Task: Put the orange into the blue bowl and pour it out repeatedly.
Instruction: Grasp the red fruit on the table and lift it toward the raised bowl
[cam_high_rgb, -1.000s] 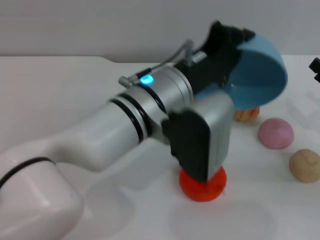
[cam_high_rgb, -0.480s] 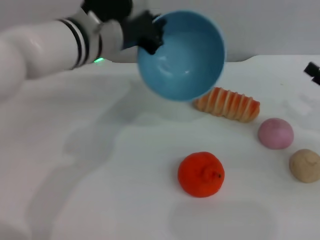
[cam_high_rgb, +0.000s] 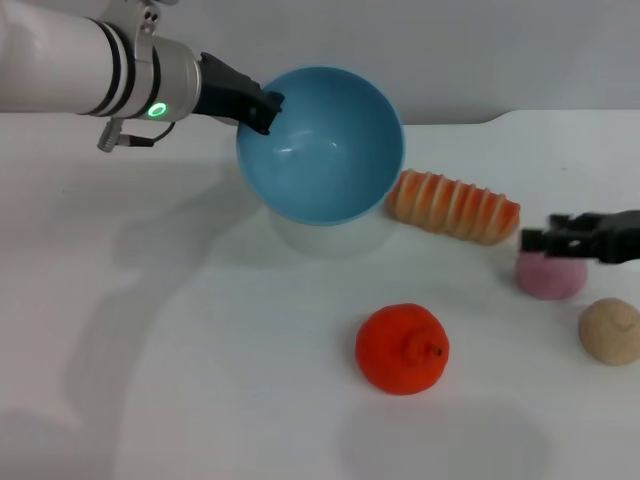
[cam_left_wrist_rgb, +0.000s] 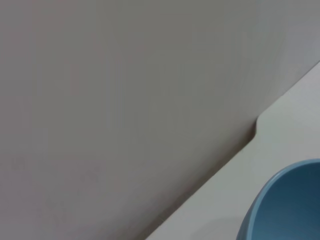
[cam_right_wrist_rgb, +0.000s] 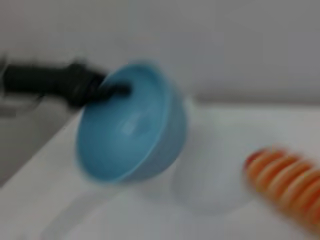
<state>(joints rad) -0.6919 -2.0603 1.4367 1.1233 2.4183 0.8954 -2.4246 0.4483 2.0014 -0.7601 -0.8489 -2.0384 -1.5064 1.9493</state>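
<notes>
The blue bowl (cam_high_rgb: 325, 150) is held tilted above the table at the back, its empty inside facing me. My left gripper (cam_high_rgb: 262, 108) reaches in from the upper left and is shut on the bowl's rim. The right wrist view shows the same grip, with black fingers (cam_right_wrist_rgb: 107, 90) on the blue bowl (cam_right_wrist_rgb: 132, 125). A sliver of the blue bowl (cam_left_wrist_rgb: 287, 205) appears in the left wrist view. The orange (cam_high_rgb: 402, 348) lies alone on the white table, in front of the bowl. My right gripper (cam_high_rgb: 540, 240) comes in low from the right edge, well right of the orange.
A striped orange bread loaf (cam_high_rgb: 455, 206) lies right of the bowl. A pink ball (cam_high_rgb: 548, 278) sits just under the right gripper and a tan ball (cam_high_rgb: 610, 330) is near the right edge. The table's back edge meets a grey wall.
My left arm swung from over the table's middle to the upper left with the bowl, uncovering the orange on the table. The right gripper came in from the right edge.
</notes>
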